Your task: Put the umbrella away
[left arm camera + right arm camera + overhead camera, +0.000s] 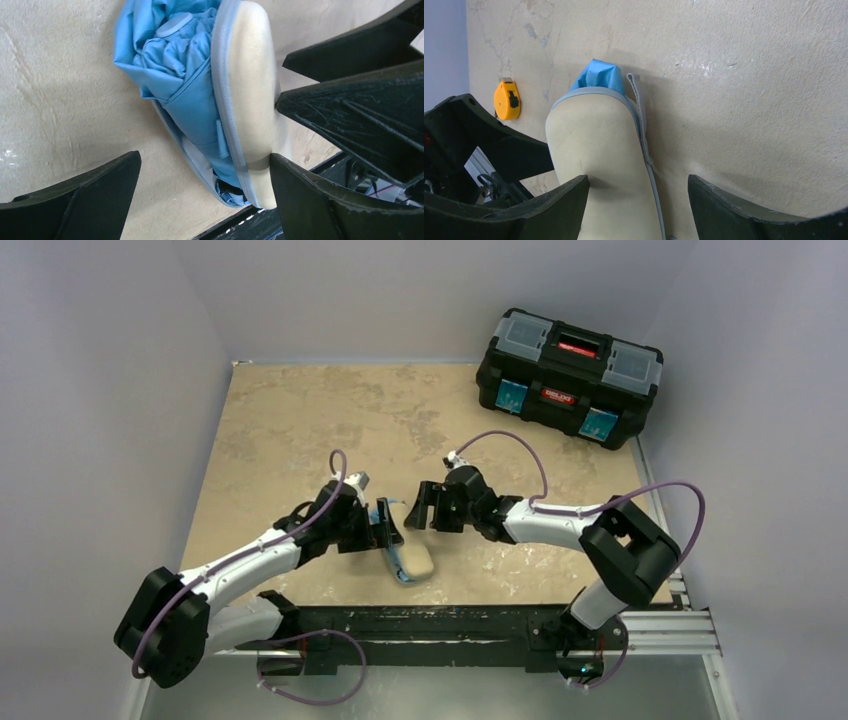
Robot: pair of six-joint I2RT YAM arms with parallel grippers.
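Note:
The umbrella (pixel 185 75) is folded, its light blue fabric bunched inside the half-open grey-beige case (pixel 250 75). The case lies near the table's front edge (pixel 412 558). My left gripper (pixel 205 167) is open and straddles the case's near end, with its right finger (pixel 320 200) touching the beige lid. My right gripper (pixel 639 197) is open over the case (pixel 594 145), with its left finger (pixel 559 200) resting on the lid. Blue fabric (pixel 596 75) sticks out at the case's far end, beside a grey zipper strap (pixel 636 100). Both grippers (pixel 388 530) (pixel 420 508) meet at the case.
An orange tape measure (pixel 507 100) lies on the table beyond the case, near the left arm. A black toolbox (pixel 570 375) with red labels stands shut at the back right. The black mounting rail (pixel 450 625) runs along the front edge close to the case.

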